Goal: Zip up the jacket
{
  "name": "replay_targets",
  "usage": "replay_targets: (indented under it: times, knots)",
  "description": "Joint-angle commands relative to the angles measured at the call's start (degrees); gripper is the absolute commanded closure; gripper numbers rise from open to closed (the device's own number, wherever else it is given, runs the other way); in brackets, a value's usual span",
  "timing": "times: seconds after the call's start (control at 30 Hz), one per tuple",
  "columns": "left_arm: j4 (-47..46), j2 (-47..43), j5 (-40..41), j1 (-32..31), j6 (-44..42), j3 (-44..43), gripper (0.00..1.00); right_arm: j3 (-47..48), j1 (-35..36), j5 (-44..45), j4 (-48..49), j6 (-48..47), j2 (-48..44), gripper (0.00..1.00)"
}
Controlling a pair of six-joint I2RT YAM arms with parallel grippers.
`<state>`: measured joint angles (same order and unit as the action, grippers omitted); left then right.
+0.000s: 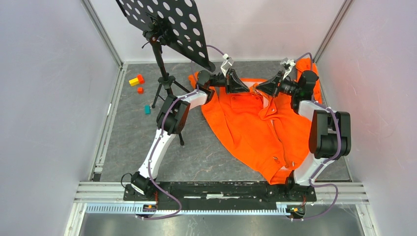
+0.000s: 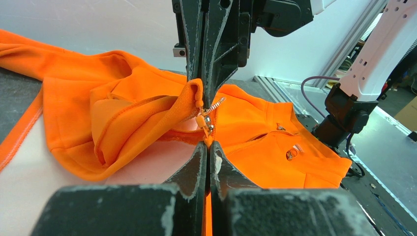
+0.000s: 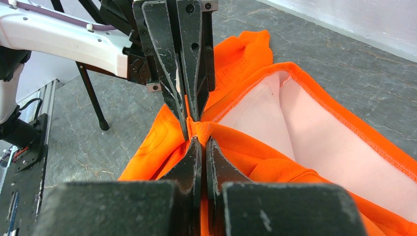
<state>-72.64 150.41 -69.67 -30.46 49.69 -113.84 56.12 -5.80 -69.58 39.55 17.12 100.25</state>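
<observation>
Jaws shut tight on both arms: left jaws pinch the jacket [image 1: 255, 128] collar beside the zipper slider [image 2: 205, 120], right jaws the facing edge; the jacket lies on the desk [image 1: 206, 157]. An uneven pull could slip the fabric or jam the slider.

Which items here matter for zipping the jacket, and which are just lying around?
Job: bright orange fabric jacket; small metal zipper slider; left tool and right tool, both pinching the jacket.
Lying about: black perforated metal stand on tripod; small coloured blocks.
</observation>
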Motion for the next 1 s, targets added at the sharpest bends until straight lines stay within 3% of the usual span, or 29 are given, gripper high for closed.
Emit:
replay_targets:
  times: [0.0,0.53,0.67,0.97]
  knots:
    - [-3.53,-0.58,-0.55,0.01,1.41,-1.93,0.98,0.31,-0.26,-0.25,0.69,-0.97,-0.55,1.00]
    - [-3.73,-0.51,-0.82,0.05,1.64,-1.73,0.98,-0.35,-0.96,0.15,2.07,0.05,-1.10,1.00]
    - [-3.47,-0.38,-0.92,0.11,1.46,-1.73,0.98,-1.70,-1.49,-0.37,8.53,4.98,-0.95,1.00]
    - [-3.91,-0.38,-0.74,0.08,1.90,-2.10,0.98,-0.17,-0.05,0.16,3.05,1.09,0.21,1.00]
